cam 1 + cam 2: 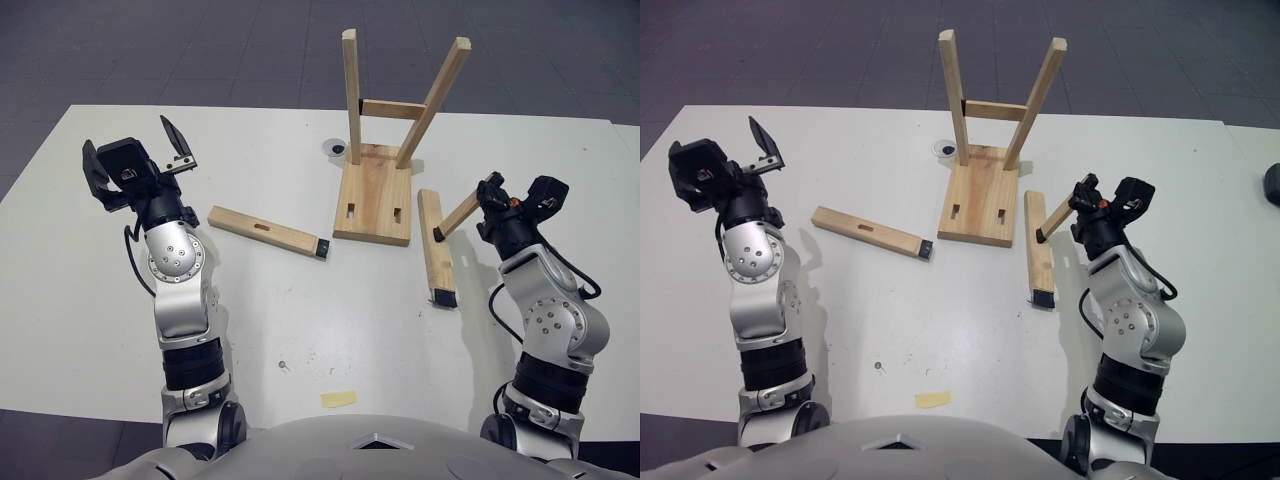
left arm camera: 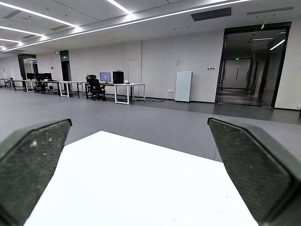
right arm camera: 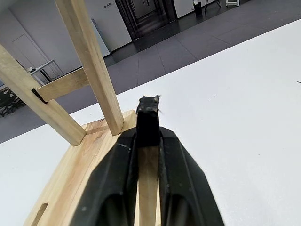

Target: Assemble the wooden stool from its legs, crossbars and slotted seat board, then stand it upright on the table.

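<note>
1. Half of the stool is together, by our reckoning. The seat board (image 1: 375, 190) lies flat on the table (image 1: 300, 320) toward the far edge. The left fitted leg (image 1: 350, 90) and right fitted leg (image 1: 435, 100) stick up out of it, tied together by the fitted crossbar (image 1: 392, 109).
2. Two slots on the near side of the seat board are open, so we guess that's where the other pair of legs goes.
3. Legs: four total, two fitted and two lying flat. The left loose leg (image 1: 268, 232) sits to the left of the board with its slot facing up. The right loose leg (image 1: 435, 250) lies just beside the board's right edge.
4. Crossbars: two that we can see. One is fitted. The held crossbar (image 1: 457, 215) is pinched tight at one end by the right gripper (image 1: 490, 195), and its black-tipped end angles down at the right loose leg. Touching or just above it, we can't tell.
5. Seat boards: one.
6. The left gripper (image 1: 130, 150) is spread wide with nothing in it, up over the left part of the table, well apart from all the wood.
7. To do, as we see it: join the loose legs with that crossbar, seat them in the open slots, then flip the stool onto its feet.
</note>
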Robot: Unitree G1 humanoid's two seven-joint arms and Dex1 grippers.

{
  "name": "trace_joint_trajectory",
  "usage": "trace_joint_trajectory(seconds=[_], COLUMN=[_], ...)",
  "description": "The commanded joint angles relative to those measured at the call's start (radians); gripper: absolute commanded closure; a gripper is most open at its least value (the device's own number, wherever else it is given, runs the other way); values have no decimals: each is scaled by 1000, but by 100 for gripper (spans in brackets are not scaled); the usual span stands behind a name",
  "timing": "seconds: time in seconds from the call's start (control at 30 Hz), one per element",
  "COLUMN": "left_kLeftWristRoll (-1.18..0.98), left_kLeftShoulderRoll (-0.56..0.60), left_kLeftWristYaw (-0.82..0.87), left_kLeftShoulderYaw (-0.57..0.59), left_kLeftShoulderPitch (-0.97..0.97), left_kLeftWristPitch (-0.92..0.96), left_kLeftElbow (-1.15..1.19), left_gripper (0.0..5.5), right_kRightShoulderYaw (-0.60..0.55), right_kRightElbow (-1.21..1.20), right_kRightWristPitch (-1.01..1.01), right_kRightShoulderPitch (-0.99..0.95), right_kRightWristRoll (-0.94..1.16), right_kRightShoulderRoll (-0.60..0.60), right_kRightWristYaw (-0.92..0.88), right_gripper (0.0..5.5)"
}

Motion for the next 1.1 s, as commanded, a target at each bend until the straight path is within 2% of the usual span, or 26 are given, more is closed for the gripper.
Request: trace_joint_trajectory(seconds=[0.03, 0.53, 0.8, 0.93, 1.1], left_kLeftWristRoll=[4, 11, 17, 17, 22], left_kLeftShoulderRoll=[3, -4, -17, -21, -31], left_kLeftWristYaw=[-4, 4, 27, 35, 38], left_kLeftShoulderYaw=[-6, -15, -33, -38, -57], left_kLeftShoulderPitch=[-18, -45, -68, -72, -68], left_kLeftWristPitch=[-1, -16, -36, -32, -22], left_kLeftElbow=[15, 6, 6, -12, -36], left_gripper=[10, 10, 10, 10, 10], right_kRightShoulderYaw=[13, 220, 275, 278, 325], right_kRightElbow=[26, 157, 397, 592, 701], right_kRightWristPitch=[-29, -272, -465, -513, -570], right_kRightShoulderPitch=[14, 230, 277, 288, 313], right_kRightWristRoll=[-37, -272, -356, -392, -420], right_kRightShoulderRoll=[10, -106, -189, -235, -277], right_kRightWristYaw=[-4, 272, 436, 475, 545], right_gripper=[509, 509, 509, 509, 509])
